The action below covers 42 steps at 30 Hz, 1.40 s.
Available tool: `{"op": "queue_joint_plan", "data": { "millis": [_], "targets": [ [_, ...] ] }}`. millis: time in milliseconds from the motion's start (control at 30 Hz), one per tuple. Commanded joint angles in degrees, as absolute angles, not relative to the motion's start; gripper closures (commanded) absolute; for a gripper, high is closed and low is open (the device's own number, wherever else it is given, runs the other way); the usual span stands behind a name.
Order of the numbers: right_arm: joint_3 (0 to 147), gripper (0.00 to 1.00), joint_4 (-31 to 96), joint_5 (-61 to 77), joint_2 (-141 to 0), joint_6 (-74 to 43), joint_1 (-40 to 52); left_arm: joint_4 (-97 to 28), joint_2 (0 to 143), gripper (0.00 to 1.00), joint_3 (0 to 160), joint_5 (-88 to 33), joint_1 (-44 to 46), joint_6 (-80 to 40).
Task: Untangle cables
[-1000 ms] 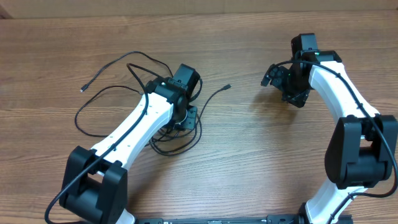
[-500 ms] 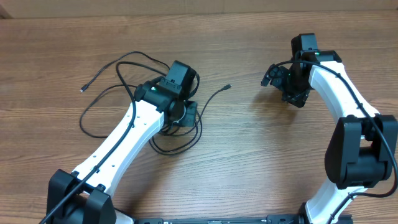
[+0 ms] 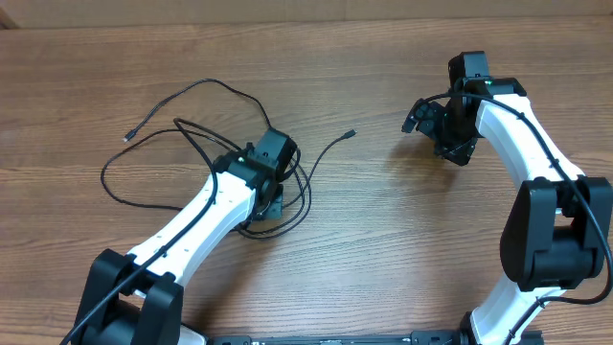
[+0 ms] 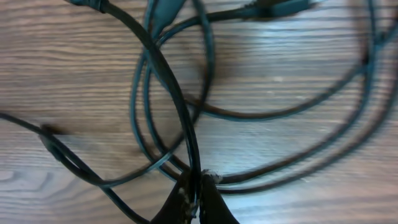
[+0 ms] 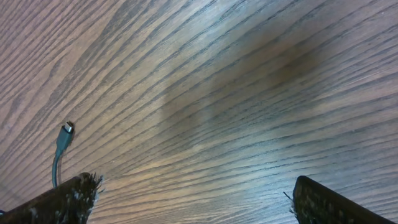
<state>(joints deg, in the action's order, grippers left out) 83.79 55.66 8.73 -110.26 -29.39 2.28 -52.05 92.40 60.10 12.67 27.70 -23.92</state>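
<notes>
Several thin black cables (image 3: 196,125) lie looped together on the wooden table, left of centre. My left gripper (image 3: 269,203) sits low over the tangle's right side. In the left wrist view it (image 4: 198,177) is shut on one black cable (image 4: 169,84), which runs up from between the fingertips across other loops. A loose plug end (image 3: 351,133) points right, and another plug end (image 3: 127,137) lies far left. My right gripper (image 3: 436,134) hovers at the right, apart from the tangle. It (image 5: 193,185) is open with bare wood between the fingers, and the silver-tipped plug (image 5: 67,129) shows at its left.
The tabletop (image 3: 383,230) is brown wood grain. Its back edge (image 3: 306,21) runs along the top of the overhead view. The white left arm (image 3: 192,225) reaches diagonally over the tangle's near part.
My left gripper, still shut on the cable, has pulled back toward the front of the table. The loops on the left have shifted and spread further left. The right arm has not moved.
</notes>
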Motion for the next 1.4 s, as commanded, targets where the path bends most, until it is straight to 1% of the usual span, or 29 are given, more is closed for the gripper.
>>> {"op": "queue_joint_plan", "data": {
  "millis": [0,100,233,533,633,700,733,800,833,867,900,967,1067,1200,1300,1367],
  "targets": [
    [84.3,0.0,55.6,8.4,-110.3,-29.3,2.3,-49.6,92.7,0.96,58.7,17.1,27.4,-24.8],
    [84.3,0.0,55.6,8.4,-110.3,-29.3,2.3,-46.3,92.7,0.96,57.8,17.1,27.4,-24.8],
    [84.3,0.0,55.6,8.4,-110.3,-29.3,2.3,-41.5,92.9,0.92,55.9,17.1,27.4,-24.2],
    [84.3,0.0,55.6,8.4,-110.3,-29.3,2.3,-30.5,93.9,0.9,52.3,17.1,27.4,-20.7],
    [84.3,0.0,55.6,8.4,-110.3,-29.3,2.3,-29.6,94.0,0.9,52.6,17.1,27.4,-18.3],
    [84.3,0.0,55.6,8.4,-110.3,-29.3,2.3,-32.5,94.0,0.88,54.2,17.1,27.4,-17.8],
    [84.3,0.0,55.6,8.4,-110.3,-29.3,2.3,-34.5,94.0,0.85,55.4,17.1,27.4,-17.8],
    [84.3,0.0,55.6,8.4,-110.3,-29.3,2.3,-38.1,94.0,0.71,57.3,17.0,27.4,-17.8],
    [84.3,0.0,55.6,8.4,-110.3,-29.3,2.3,-39.8,94.0,0.66,58.0,16.9,27.4,-17.8],
    [84.3,0.0,55.6,8.4,-110.3,-29.3,2.3,-41.4,94.0,0.55,58.4,16.6,27.4,-17.7],
    [84.3,0.0,55.6,8.4,-110.3,-29.3,2.3,-43.2,94.0,0.41,58.4,16.5,27.4,-17.1],
    [84.3,0.0,55.6,8.4,-110.3,-29.3,2.3,-44.4,94.3,0.43,58.2,16.5,27.4,-15.2],
    [84.3,0.0,55.6,8.4,-110.3,-29.3,2.3,-44.8,94.9,0.56,57.5,16.5,27.4,-13.7],
    [84.3,0.0,55.6,8.4,-110.3,-29.3,2.3,-44.3,96.4,0.66,56.1,16.5,27.4,-12.8],
    [84.3,0.0,55.6,8.4,-110.3,-29.3,2.3,-43.1,98.0,0.71,55.5,16.5,27.4,-11.1],
    [84.3,0.0,55.6,8.4,-110.3,-29.3,2.3,-42.2,99.1,0.71,55.3,16.5,27.4,-10.4]
  ]
}}
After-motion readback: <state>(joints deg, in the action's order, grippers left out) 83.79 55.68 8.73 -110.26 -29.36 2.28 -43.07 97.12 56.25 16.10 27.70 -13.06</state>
